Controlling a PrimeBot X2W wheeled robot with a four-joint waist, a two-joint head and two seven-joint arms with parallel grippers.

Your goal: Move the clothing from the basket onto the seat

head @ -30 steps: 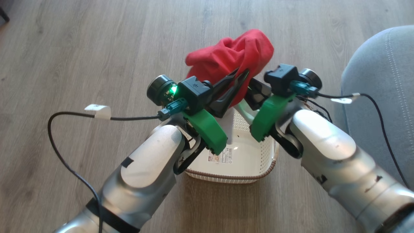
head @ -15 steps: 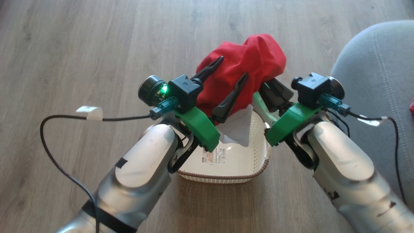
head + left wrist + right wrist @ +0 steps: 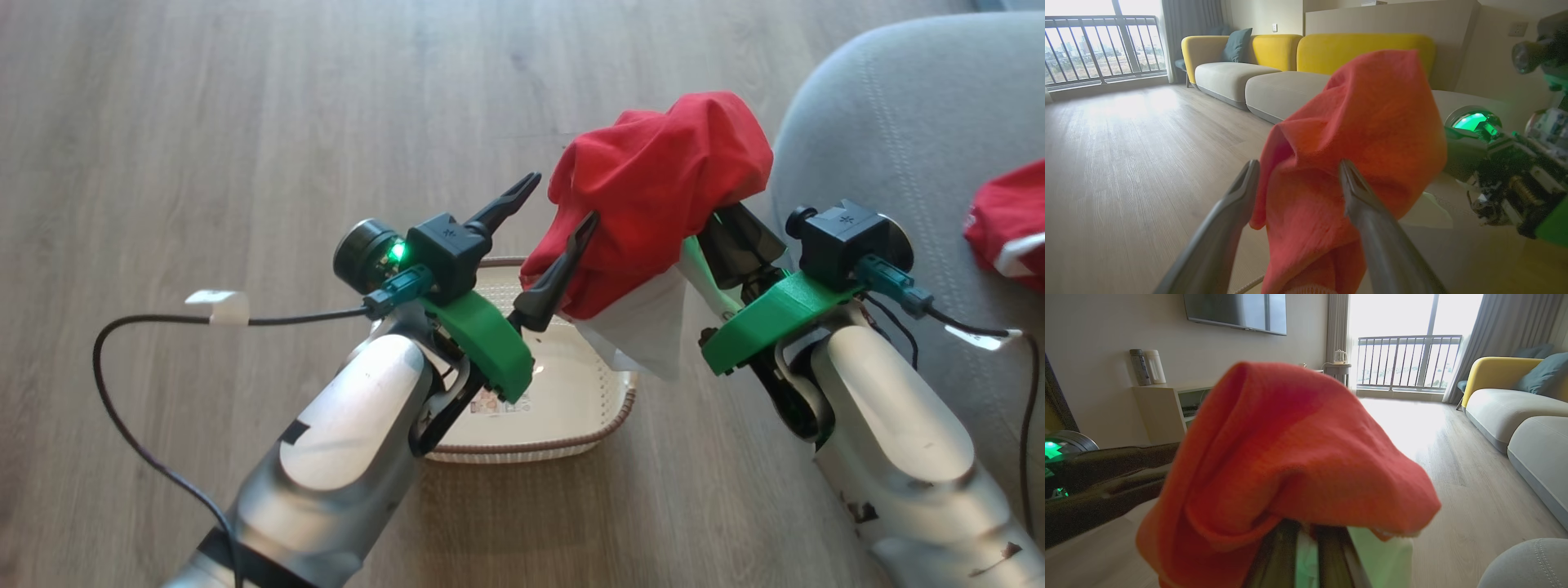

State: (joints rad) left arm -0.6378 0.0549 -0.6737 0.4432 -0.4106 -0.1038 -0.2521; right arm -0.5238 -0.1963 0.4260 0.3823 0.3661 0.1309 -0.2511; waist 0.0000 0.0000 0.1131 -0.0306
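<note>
Clothing (image 3: 653, 212), red over white, is held above the basket (image 3: 608, 408), near the seat (image 3: 882, 106), clamped in the right pincer (image 3: 1305, 535). The left pincer (image 3: 560, 198), shut a second ago, is now spread wide about the cloth's edge. Transfer is judged handed to the right arm alone; seat not yet reached.

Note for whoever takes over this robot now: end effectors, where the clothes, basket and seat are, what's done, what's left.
Left end effector: open, clamping nothing, fingers beside the red garment.
Right end effector: shut on the red garment, white cloth hanging below, held up between basket and seat.
Basket: on the floor, visible part empty.
Done: second red garment lies on the seat.
Left: carry the held bundle over the seat and release.
</note>
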